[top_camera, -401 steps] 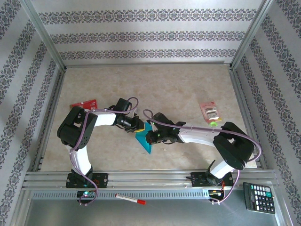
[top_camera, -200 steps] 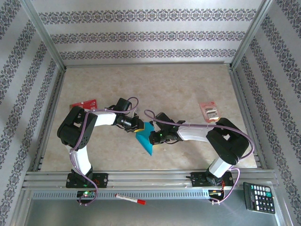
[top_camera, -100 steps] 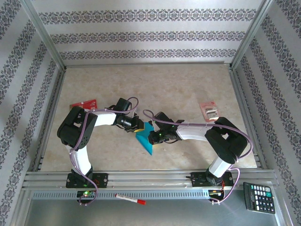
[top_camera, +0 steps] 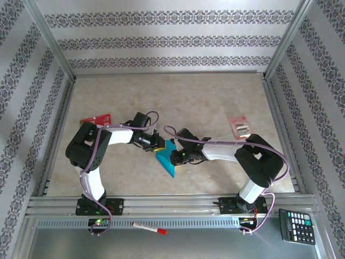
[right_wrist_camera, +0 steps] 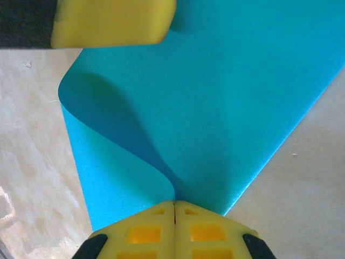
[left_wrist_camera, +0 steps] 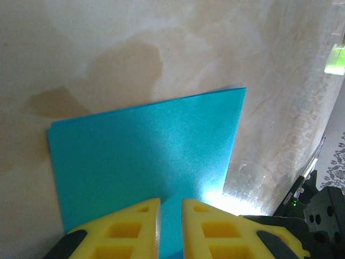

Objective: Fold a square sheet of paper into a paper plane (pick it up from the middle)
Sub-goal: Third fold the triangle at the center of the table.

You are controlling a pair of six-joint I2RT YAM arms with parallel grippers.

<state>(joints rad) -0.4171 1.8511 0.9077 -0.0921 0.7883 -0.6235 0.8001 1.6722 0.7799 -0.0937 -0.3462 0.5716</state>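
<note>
1. Counted: one teal-blue sheet of paper [top_camera: 168,163]; two grippers, the left gripper [left_wrist_camera: 171,208] and the right gripper [right_wrist_camera: 174,204]; two red-and-white packets, one [top_camera: 95,119] near the table's [top_camera: 215,97] left edge and one [top_camera: 240,128] near its right; one calculator [top_camera: 296,225]; one red-capped marker [top_camera: 149,228].
2. The sheet lies folded on the table's near middle, between the two grippers.
3. From above it reads as a narrow wedge, its long axis roughly far-to-near and its sharp tip toward the near edge.
4. The right wrist view adds a soft, uncreased curl in the upper layer. The right gripper's fingers are pressed together, clamped on the sheet at the foot of that curl. A yellow finger [right_wrist_camera: 113,21] of the left gripper sits over the sheet.
5. The left wrist view shows flat paper with a straight far edge. The left fingers stand a slit apart with teal in the gap — whether they pinch it I cannot tell.
</note>
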